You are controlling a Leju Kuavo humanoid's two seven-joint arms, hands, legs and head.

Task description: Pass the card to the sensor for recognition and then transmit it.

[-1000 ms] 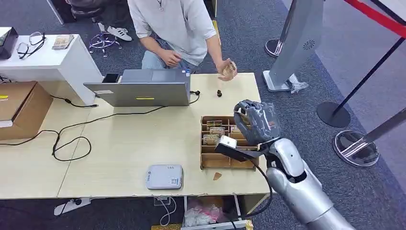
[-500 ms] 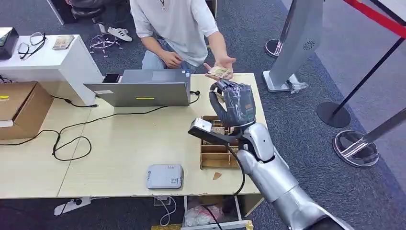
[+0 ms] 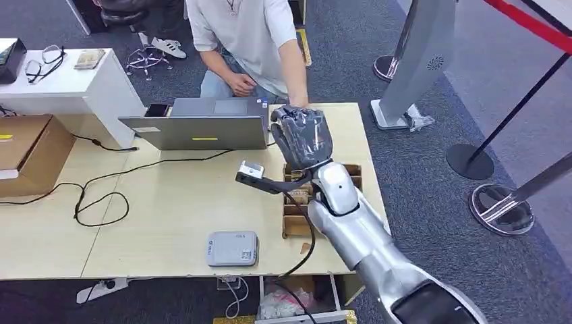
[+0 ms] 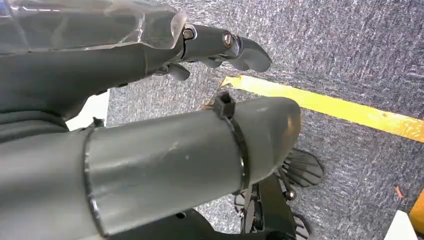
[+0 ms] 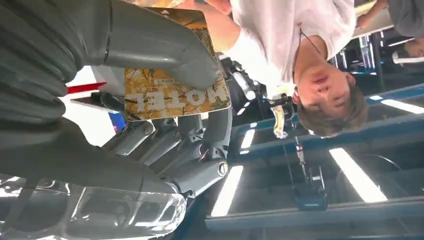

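Card (image 5: pixel 175 90), patterned and printed with the word HOTEL, is pinched between the thick grey thumb and the darker fingers (image 5: pixel 200 130) of the right hand (image 5: pixel 150 100) in the right wrist view; a person in a white shirt (image 5: pixel 285 30) sits just beyond it, and ceiling lights lie behind.

Head view: the right hand (image 3: pixel 303 138) is raised above the far edge of the wooden table (image 3: pixel 168 202), close to the person's forearm (image 3: pixel 295 74); its back faces the camera, so the card is hidden here. A cardboard divider box (image 3: pixel 303 216) holding further cards sits near the table's right edge, partly covered by the silver arm. The grey sensor pad (image 3: pixel 231 248) lies at the near edge, a laptop (image 3: pixel 202 125) at the far edge, and black cables (image 3: pixel 101 196) trail toward the left. Blue-grey carpet, barrier posts (image 3: pixel 502 206) and a white side desk (image 3: pixel 61 81) surround the table.

Left wrist view: the left hand (image 4: pixel 150 125) hangs over carpet crossed by a yellow line (image 4: pixel 325 105); its fingers are apart and nothing is in them.
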